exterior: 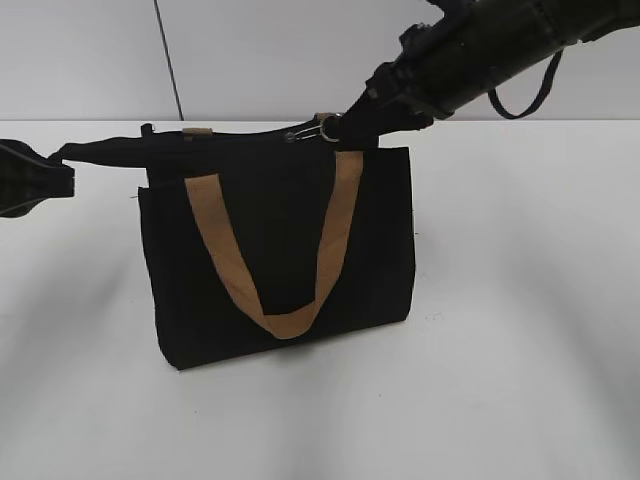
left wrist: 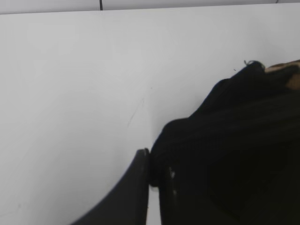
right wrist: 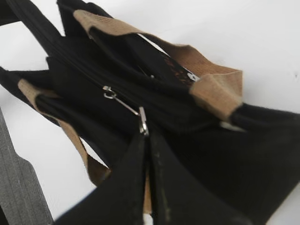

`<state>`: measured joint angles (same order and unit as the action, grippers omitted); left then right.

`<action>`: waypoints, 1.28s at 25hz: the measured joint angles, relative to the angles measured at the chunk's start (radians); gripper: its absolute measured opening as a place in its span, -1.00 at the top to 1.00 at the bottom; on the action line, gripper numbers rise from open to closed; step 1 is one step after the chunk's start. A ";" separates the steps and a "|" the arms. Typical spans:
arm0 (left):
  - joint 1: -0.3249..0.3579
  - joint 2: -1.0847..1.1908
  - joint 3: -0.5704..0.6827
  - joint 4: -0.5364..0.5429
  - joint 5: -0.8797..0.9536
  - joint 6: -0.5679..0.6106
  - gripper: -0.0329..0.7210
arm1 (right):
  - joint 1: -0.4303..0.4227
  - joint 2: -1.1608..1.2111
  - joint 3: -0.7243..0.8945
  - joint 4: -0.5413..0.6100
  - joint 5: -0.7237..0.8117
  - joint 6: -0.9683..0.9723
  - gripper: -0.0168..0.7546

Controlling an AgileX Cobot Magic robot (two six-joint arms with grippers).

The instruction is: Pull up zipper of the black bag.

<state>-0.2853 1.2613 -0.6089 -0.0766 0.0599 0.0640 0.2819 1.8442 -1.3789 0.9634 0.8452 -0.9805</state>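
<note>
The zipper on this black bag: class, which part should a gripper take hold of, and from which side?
Grip the silver pull, not the black bag's fabric. It runs straight off the zipper toward the right gripper, whose fingers are pinched on its end, so come in from that end, along the zip line.

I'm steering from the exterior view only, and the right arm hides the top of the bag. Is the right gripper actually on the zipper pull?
Observer: Yes. In the right wrist view the right gripper is shut on the zipper pull.
Operator: Is the pull slack?
Observer: No. Its thin metal link runs straight from the slider to the fingertips.
Operator: And the left gripper?
Observer: The left wrist view shows the left gripper clamped on an end of the black bag, with fabric between its fingers.
</note>
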 joint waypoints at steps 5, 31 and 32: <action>0.000 0.000 0.000 0.000 0.007 0.000 0.87 | -0.088 0.000 0.000 -0.011 0.049 0.018 0.96; 0.001 -0.082 0.000 -0.187 0.346 0.000 -0.20 | -0.070 -0.174 -0.001 -0.272 0.106 0.261 -0.20; 0.001 -0.105 0.000 -0.190 0.367 0.000 -0.20 | -0.070 -0.183 -0.001 -0.287 0.115 0.287 -0.20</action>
<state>-0.2841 1.1559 -0.6089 -0.2663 0.4264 0.0640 0.2123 1.6611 -1.3799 0.6764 0.9600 -0.6931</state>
